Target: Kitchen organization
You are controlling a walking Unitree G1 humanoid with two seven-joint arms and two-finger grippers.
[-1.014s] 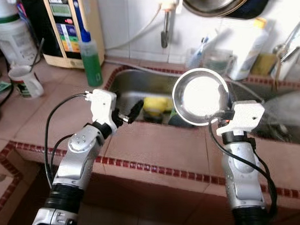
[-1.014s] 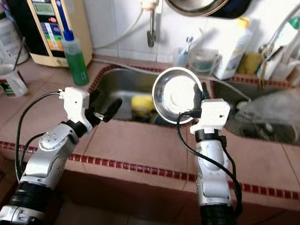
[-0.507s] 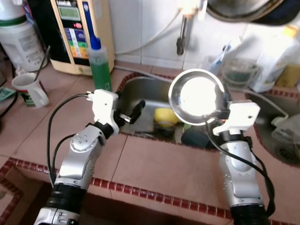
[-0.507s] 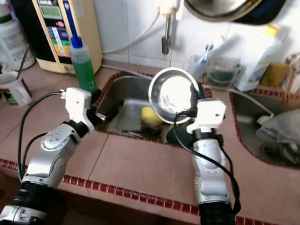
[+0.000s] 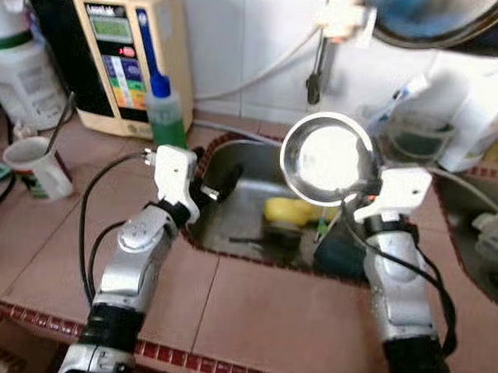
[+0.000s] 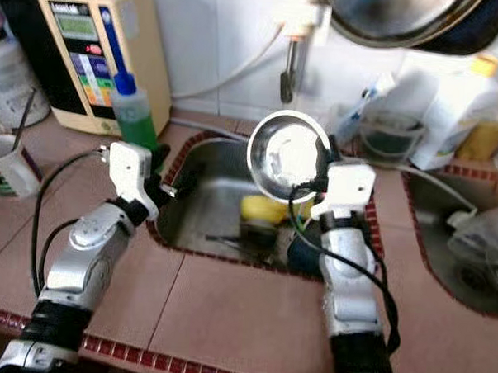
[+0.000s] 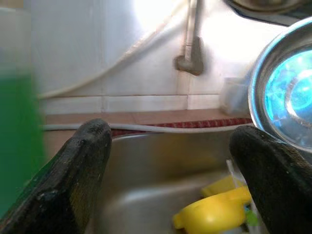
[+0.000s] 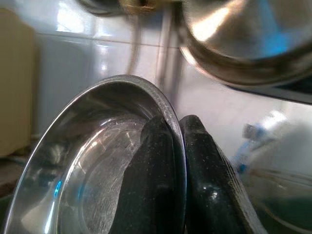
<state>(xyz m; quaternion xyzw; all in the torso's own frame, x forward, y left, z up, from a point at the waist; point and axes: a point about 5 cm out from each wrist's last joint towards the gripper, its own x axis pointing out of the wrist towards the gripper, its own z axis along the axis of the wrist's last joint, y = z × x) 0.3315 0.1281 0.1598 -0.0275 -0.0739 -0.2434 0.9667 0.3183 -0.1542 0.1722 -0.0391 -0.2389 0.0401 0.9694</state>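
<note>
A shiny steel bowl (image 5: 329, 156) is held up on edge above the sink, its hollow facing me. My right gripper (image 8: 176, 146) is shut on the steel bowl's rim (image 8: 165, 105), one finger inside, one outside. My left gripper (image 5: 216, 182) stands open over the left part of the steel sink (image 5: 250, 166), nothing between its fingers (image 7: 78, 170). In the sink lie a yellow item (image 5: 288, 210) and a dark green one (image 5: 339, 252).
A green soap bottle (image 5: 164, 108) and a beige water machine (image 5: 118, 53) stand left of the sink, a white cup (image 5: 37, 165) further left. A faucet (image 5: 320, 66) hangs from the tiled wall. Pans (image 6: 405, 20) hang above. Bottles and a container (image 6: 392, 135) sit behind right.
The camera has moved closer and to the left, so the whole scene has shifted. Both arms keep their poses, the bowl still held up over the sink.
</note>
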